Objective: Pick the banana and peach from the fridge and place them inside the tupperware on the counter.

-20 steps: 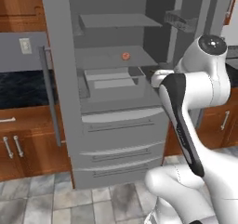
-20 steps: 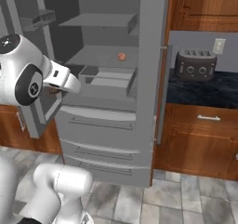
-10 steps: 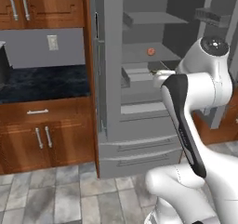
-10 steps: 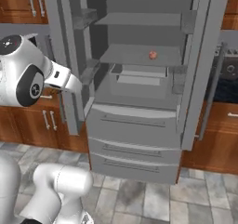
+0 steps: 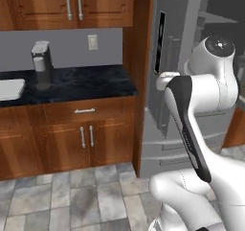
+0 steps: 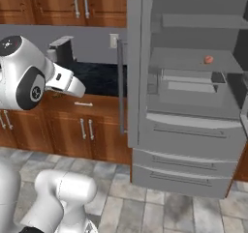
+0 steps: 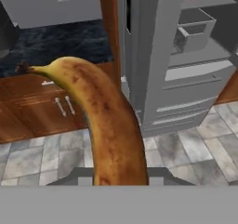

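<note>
banana [image 7: 109, 125] clamped in the tool, peach [image 6: 208, 59] on the fridge [image 6: 193, 106] shelf, tupperware [image 5: 9, 88] waiting far left on the tabletop [image 5: 81, 84]

Arm folded: upper link rises from the base, elbow high at the right of the left base view. Hand clamped tight on the banana [image 7: 109, 125], which juts forward from it.

1. The fridge [image 6: 193, 130] fills the right half of the frame, its door open.
2. The peach [image 6: 208, 59] sits on a shelf at upper right.
3. The dark tabletop [image 6: 99, 80] shows at centre left, above wooden cabinets [image 6: 87, 130].
4. The white arm [image 6: 34, 72] occupies the left.
</note>
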